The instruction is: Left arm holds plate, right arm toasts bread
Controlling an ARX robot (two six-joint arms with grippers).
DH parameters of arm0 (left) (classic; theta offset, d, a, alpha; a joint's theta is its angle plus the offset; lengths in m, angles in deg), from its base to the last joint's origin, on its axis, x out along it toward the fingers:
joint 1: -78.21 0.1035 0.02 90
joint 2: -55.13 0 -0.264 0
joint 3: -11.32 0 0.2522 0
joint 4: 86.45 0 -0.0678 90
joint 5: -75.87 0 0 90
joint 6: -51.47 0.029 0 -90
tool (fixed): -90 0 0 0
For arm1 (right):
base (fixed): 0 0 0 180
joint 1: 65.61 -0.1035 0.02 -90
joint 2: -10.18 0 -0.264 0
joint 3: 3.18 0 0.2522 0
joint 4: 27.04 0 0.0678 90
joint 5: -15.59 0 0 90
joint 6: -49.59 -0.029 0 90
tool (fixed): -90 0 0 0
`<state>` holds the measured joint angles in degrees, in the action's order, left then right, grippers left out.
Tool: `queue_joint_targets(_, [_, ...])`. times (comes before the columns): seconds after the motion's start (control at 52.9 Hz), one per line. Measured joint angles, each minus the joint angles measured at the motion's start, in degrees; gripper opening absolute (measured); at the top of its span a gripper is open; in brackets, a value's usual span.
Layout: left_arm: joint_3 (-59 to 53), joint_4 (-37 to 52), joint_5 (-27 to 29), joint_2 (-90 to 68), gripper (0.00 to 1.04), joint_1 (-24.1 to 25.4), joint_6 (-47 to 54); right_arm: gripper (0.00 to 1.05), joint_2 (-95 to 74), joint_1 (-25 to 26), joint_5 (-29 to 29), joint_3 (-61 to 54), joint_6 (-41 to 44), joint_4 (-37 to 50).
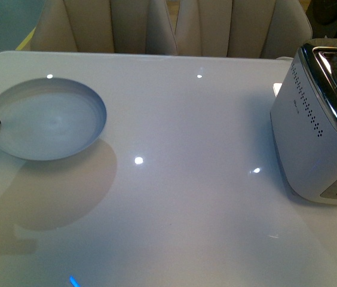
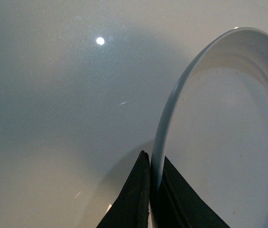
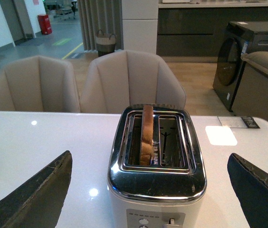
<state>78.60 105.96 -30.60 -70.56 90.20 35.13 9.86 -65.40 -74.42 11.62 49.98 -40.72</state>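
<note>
Pale blue plate [image 1: 49, 122], brown bread [image 3: 147, 134]

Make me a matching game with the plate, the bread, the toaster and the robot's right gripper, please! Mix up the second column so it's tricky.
Things
1. plate
2. bread slice
3. toaster
4. right gripper

States
A. open, holding nothing
B. sitting on the white table
C. standing upright inside the toaster
D. pinched at its rim by the left gripper

Right pairs: 1-D, 2-C, 3-B, 4-A.
</note>
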Motion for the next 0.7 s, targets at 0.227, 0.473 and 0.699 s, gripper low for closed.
queue_joint_targets(0.227, [2.91, 1.38, -2.29, -7.82, 0.03, 1.64, 1.29, 0.96, 0.0, 0.0, 0.0, 0.0, 0.0, 0.0])
queue_joint_targets(0.473, [5.4, 2.73, -4.74, -12.83, 0.03, 1.88, 2.38, 0.96, 0.0, 0.0, 0.0, 0.0, 0.0, 0.0])
queue_joint_targets(0.699, [5.49, 2.71, -5.46, -14.67, 0.03, 2.93, 3.69, 0.96, 0.0, 0.0, 0.0, 0.0, 0.0, 0.0])
